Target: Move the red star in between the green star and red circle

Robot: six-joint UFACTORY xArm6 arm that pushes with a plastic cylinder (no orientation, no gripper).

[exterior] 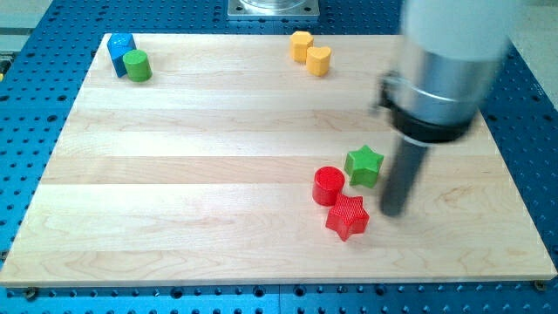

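Wooden board, ribbed red star, tip seemingly beside

Arm: wide pale grey-white cylinder, blurred, at far right corner of counter. Below it silver metal band, then black collar with small dark lug on view's left side. From collar, straight dark grey rod, smooth, narrow. My tip: blunt, flat end.

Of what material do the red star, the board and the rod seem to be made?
Red star: probably plastic, matte; fine ridges run across its top, perhaps from printing.
Board: pale wood, smooth; grain lines and plank seams show.
Rod: dark, dull, metal or plastic, I cannot tell; my tip stands at the star's right.
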